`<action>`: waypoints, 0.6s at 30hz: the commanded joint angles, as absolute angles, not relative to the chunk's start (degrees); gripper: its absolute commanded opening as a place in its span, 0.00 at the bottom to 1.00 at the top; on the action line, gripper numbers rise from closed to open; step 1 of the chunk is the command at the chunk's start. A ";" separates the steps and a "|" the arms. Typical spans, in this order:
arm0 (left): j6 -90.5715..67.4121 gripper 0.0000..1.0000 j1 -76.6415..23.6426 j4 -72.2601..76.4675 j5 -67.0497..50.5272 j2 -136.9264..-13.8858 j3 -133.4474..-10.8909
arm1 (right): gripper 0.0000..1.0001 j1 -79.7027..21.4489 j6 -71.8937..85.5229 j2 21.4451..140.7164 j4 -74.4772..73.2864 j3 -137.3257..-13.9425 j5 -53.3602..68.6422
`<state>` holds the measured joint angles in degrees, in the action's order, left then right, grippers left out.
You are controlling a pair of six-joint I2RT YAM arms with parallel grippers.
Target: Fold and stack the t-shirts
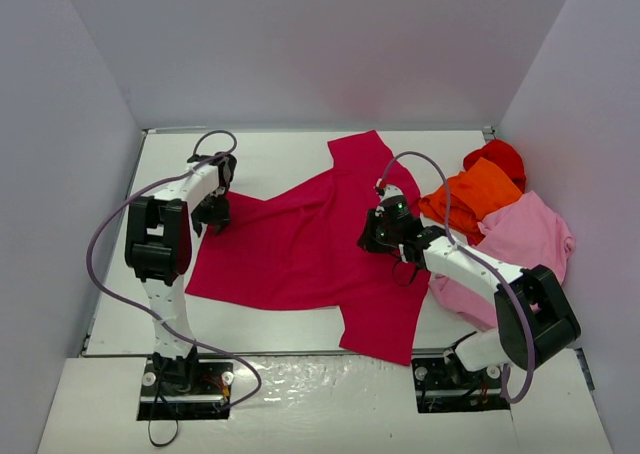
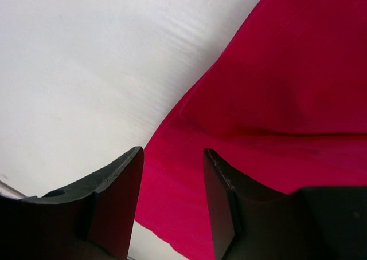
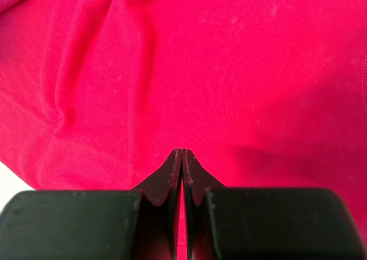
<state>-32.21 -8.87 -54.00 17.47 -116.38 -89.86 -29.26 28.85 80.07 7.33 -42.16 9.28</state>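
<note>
While the crimson t-shirt (image 1: 300, 249) lies spread across the middle of the worktop (image 1: 270, 164), sleeves out and not yet folded, the overhead view puts the left gripper (image 1: 212, 219) right at its left edge and the right gripper (image 1: 372, 239) over its right side. The orange t-shirt (image 1: 475, 196), the bright red t-shirt (image 1: 497, 159) and the light pink t-shirt (image 1: 520, 239) sit heaped at the right, waiting their turn, I'd say.

Over to the left wrist: the left gripper (image 2: 172, 157) has its jaws apart, straddling the hem of the crimson t-shirt (image 2: 287, 99) where it meets the bare worktop (image 2: 86, 71). That looks lined up for a pinch, a detail lost from above.

Now the right wrist: the right gripper (image 3: 182, 152) is closed, tips pressed together, with the crimson t-shirt (image 3: 200, 71) filling the frame. No fold shows between them, so it likely holds nothing. Here too the soft wrinkles show.
</note>
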 commanded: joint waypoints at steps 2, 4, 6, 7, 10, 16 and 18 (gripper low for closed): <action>-32.96 0.43 -7.75 -53.44 17.69 -114.40 -93.68 | 0.00 -29.27 27.79 79.44 8.97 -42.28 8.70; -33.05 0.43 -7.56 -53.41 17.49 -115.05 -93.69 | 0.00 -29.29 27.66 79.48 9.03 -42.28 8.68; -33.05 0.43 -7.56 -53.17 17.43 -115.80 -93.63 | 0.00 -29.36 27.48 79.60 8.97 -42.34 8.61; -33.07 0.43 -7.56 -53.01 17.35 -116.09 -93.55 | 0.00 -29.33 27.40 79.65 8.96 -42.39 8.59; -33.20 0.43 -7.47 -52.47 16.96 -116.69 -93.34 | 0.00 -29.33 27.20 79.72 8.96 -42.45 8.53; -33.22 0.43 -7.21 -50.94 16.34 -117.91 -93.75 | 0.00 -29.27 26.99 79.70 8.78 -42.36 8.34; -33.22 0.43 -7.20 -50.54 16.17 -118.39 -94.32 | 0.00 -29.27 27.07 79.54 8.70 -42.27 8.18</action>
